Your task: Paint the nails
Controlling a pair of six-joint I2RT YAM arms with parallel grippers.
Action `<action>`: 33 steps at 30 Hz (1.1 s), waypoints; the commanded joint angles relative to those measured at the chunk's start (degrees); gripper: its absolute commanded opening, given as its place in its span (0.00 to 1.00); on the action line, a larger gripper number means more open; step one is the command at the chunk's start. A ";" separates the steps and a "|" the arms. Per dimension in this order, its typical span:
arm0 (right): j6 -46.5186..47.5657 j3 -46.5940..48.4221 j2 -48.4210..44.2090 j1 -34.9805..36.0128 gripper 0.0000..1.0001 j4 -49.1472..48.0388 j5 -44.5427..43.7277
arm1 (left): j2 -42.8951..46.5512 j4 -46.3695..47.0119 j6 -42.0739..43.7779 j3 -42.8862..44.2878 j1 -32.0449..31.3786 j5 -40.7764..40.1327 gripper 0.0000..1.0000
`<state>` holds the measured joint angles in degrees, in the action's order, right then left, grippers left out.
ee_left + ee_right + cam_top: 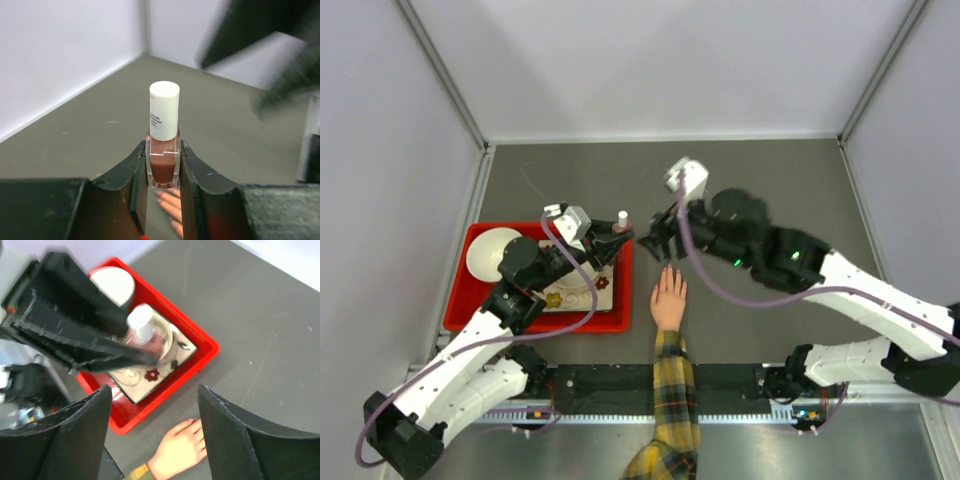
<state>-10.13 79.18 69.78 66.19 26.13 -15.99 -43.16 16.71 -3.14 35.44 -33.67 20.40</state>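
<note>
- The little glass bottle [164, 162] is square, with brown-red polish and a smooth round white cap.
- The left gripper [163, 172] squeezes it upright, over the right edge of the red plastic tray [540, 322].
- The right gripper [155, 425] is wide open and holds nothing.
- The nails [669, 272] are on a hand [669, 300] lying flat, just right of the tray.

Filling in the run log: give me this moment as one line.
left gripper: shut on polish bottle, cap on | right gripper: open, beside bottle | hand: flat on table
</note>
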 commanded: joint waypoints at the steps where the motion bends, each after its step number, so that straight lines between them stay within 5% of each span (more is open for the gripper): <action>1: 6.43 2.81 -3.95 -14.06 0.65 -0.74 39.41 | -2.28 6.75 -4.85 3.93 -0.17 17.19 0.00; 7: 13.55 13.88 1.58 -20.22 0.49 11.29 56.66 | -5.62 13.00 -11.54 4.81 -0.08 31.62 0.00; 11: 17.51 13.81 3.17 -20.49 0.65 12.63 64.93 | -6.50 14.66 -13.38 4.81 -0.17 34.00 0.00; 16: 19.09 11.79 4.49 -20.40 0.64 11.58 67.92 | -6.50 15.63 -14.09 4.64 -0.17 34.79 0.00; 20: 18.84 9.60 4.40 -20.49 0.51 8.25 68.37 | -6.59 16.34 -14.53 4.46 -0.17 35.23 0.00; 33: 15.93 7.66 5.37 -20.40 0.35 2.00 68.46 | -6.68 16.43 -14.71 4.37 -0.17 34.80 0.00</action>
<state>6.35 87.64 75.22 46.30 32.95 51.07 -50.04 29.63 -17.61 37.63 -33.74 54.65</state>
